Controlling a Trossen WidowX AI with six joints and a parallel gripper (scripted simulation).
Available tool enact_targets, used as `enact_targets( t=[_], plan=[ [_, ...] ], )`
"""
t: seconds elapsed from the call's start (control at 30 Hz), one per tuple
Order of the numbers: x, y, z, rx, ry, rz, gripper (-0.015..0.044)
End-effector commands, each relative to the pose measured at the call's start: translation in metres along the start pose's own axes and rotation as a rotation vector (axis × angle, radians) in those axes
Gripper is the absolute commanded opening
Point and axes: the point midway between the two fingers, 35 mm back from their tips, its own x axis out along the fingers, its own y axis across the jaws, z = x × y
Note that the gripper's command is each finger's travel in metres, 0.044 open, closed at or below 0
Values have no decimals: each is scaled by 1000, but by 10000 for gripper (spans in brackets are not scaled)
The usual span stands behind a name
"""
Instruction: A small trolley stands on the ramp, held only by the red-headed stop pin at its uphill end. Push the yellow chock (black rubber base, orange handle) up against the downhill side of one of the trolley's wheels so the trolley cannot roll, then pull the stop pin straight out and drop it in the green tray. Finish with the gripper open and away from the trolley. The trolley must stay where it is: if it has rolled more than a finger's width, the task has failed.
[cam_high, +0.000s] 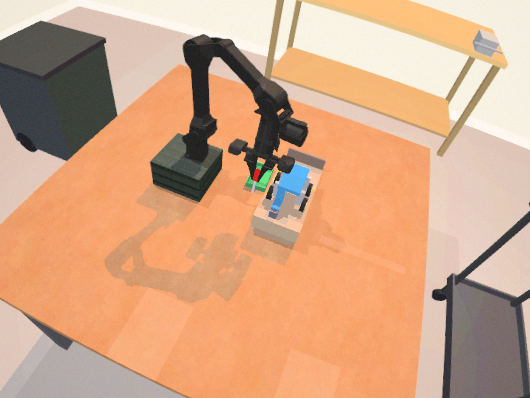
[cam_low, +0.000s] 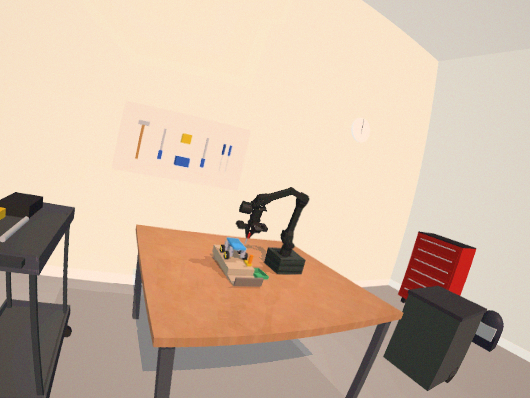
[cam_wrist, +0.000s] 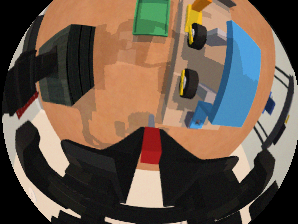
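Note:
My gripper (cam_high: 255, 173) (cam_low: 249, 236) (cam_wrist: 150, 131) is shut on the red head of the stop pin (cam_high: 256, 175) (cam_low: 248, 237) (cam_wrist: 151, 150). The pin's grey shank points down, clear of the ramp, in the air beside its uphill end. The blue trolley (cam_high: 295, 179) (cam_low: 235, 245) (cam_wrist: 240, 75) stands upright on the ramp (cam_high: 276, 230) (cam_wrist: 174, 95). The yellow chock (cam_low: 248, 263) (cam_wrist: 192, 16) with its orange handle sits at the downhill side of a near-side wheel, apparently touching it. The green tray (cam_high: 263, 183) (cam_low: 260, 273) (cam_wrist: 151, 17) lies beside the ramp's lower part; no pin shows in it.
A low end board (cam_high: 306, 159) (cam_low: 248, 282) stands at the ramp's downhill end. The arm's dark block base (cam_high: 182, 172) (cam_low: 285, 262) (cam_wrist: 67, 65) stands on the tray's side of the ramp. The trolley's body rises close beside the gripper.

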Motion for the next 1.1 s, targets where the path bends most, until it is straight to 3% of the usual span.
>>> enact_targets(
  t=[0.0, 1.07],
  plan=[
    [-2, 1, 16, 4, 4, 3, 0],
    [-17, 2, 140, 4, -9, 3, 0]
  ],
)
